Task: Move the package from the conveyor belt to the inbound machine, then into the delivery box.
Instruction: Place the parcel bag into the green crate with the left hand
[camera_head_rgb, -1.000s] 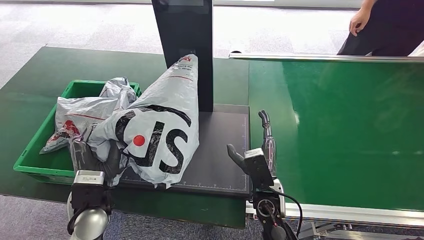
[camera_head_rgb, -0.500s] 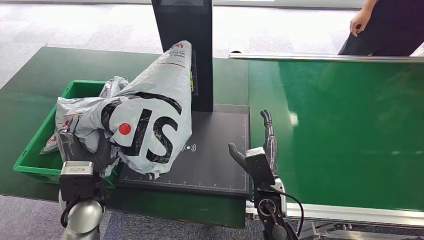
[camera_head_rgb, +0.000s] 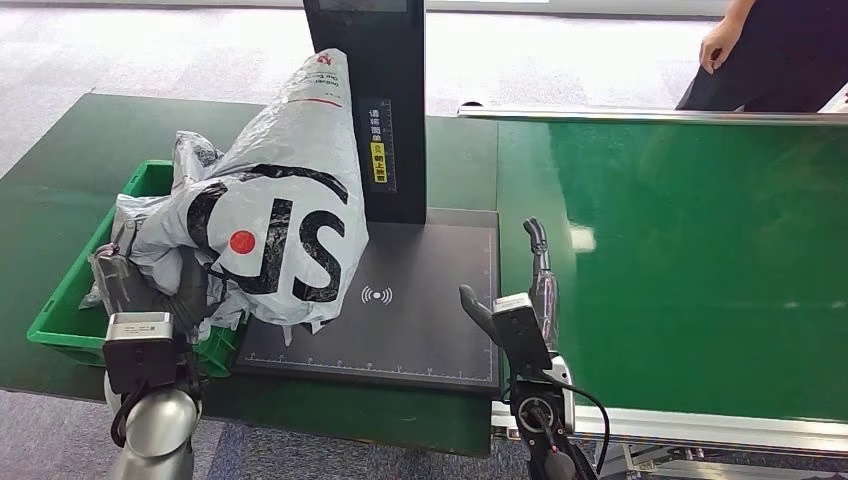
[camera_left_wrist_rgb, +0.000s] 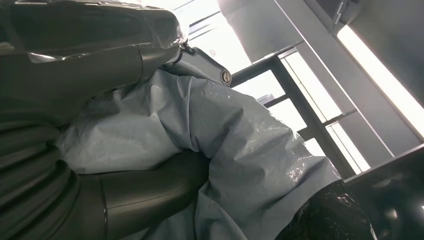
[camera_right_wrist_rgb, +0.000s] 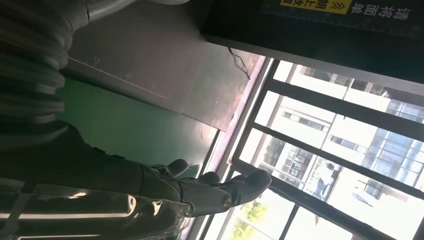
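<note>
Green tabletop everywhere, and my left hand (camera_head_rgb: 150, 290) grips the package (camera_head_rgb: 275, 215) by its bunched end, lifted between the green box (camera_head_rgb: 70, 320) and the scanner pad (camera_head_rgb: 420, 300). It looks soft, slippery, light. My right hand (camera_head_rgb: 520, 290) is spread, holding nothing.

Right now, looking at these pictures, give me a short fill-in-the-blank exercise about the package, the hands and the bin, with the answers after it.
1. The grey package is held by the robot's ____ hand.
2. The bin beside the scanner pad is coloured ____.
3. The right hand holds nothing and its fingers are apart, so it is ____.
4. The conveyor belt carries ____ packages.

Missing words: left; green; open; no
</note>
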